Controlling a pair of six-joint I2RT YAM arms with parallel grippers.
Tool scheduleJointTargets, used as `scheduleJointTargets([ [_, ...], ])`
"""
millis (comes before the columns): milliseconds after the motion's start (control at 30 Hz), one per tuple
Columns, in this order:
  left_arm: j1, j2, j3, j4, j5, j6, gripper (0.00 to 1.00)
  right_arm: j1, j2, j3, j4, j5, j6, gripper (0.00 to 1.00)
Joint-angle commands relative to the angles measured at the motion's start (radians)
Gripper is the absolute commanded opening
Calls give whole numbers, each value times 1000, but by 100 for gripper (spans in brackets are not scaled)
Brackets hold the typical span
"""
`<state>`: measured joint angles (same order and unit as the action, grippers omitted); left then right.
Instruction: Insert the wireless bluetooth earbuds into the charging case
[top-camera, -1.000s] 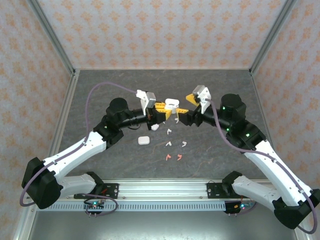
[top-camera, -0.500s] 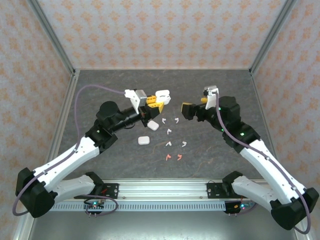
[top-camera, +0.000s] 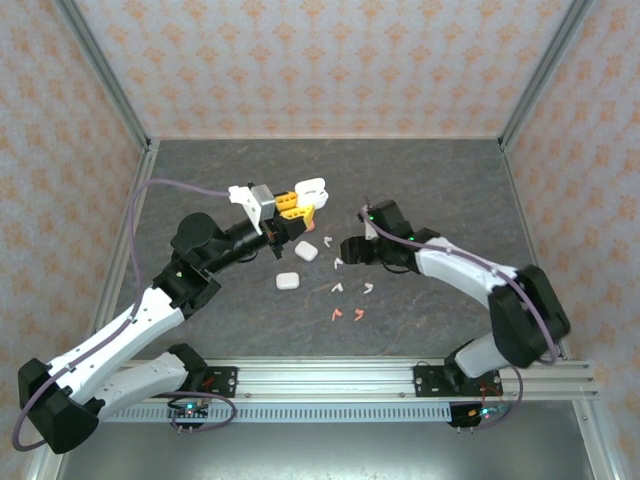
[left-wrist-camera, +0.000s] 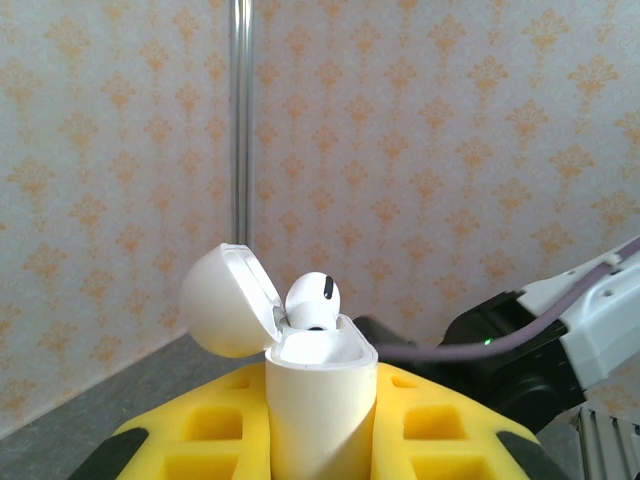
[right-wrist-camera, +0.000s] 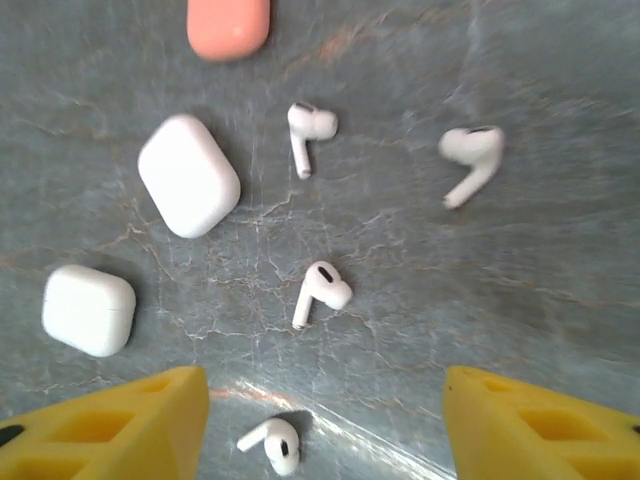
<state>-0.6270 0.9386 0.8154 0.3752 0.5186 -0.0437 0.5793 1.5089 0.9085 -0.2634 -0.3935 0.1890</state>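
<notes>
Above the grey table (right-wrist-camera: 560, 250), left gripper (top-camera: 293, 204) pinches an open white charging case (left-wrist-camera: 320, 400); right gripper (right-wrist-camera: 325, 420) hangs spread over tiny white stemmed earbuds (right-wrist-camera: 320, 290).

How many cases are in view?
4: open case in left gripper; two white cases on the table; pink case nearby. More may be hidden.

A grey, stone-veined table (top-camera: 440, 180) fills the middle of the top view. Wallpaper with pale orange motifs covers the back wall (top-camera: 330, 60) at twelve o'clock, the left wall (top-camera: 50, 150) at nine and the right wall (top-camera: 600, 130) at three. Slanting metal posts (top-camera: 105, 70) stand at eleven and one. An aluminium rail (top-camera: 330, 378) runs along six o'clock.
</notes>
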Motion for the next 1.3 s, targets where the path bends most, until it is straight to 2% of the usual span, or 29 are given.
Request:
scheduleJointTargets([
  [0,-7,2,11,7,17,17,0,23,89,94,-4,6,-76,60],
  [200,-7,-3,15,-18,13,15,0,30,259,175,21,-25,-121,53],
  [500,-7,2,15,-27,-3,13,0,46,370,228,11,-59,-153,45],
  [800,-7,24,25,-42,-12,15,0,57,353,170,-50,-24,-165,40],
  [1267,-7,54,36,-39,-12,3,0,57,296,88,-46,1,-152,35],
])
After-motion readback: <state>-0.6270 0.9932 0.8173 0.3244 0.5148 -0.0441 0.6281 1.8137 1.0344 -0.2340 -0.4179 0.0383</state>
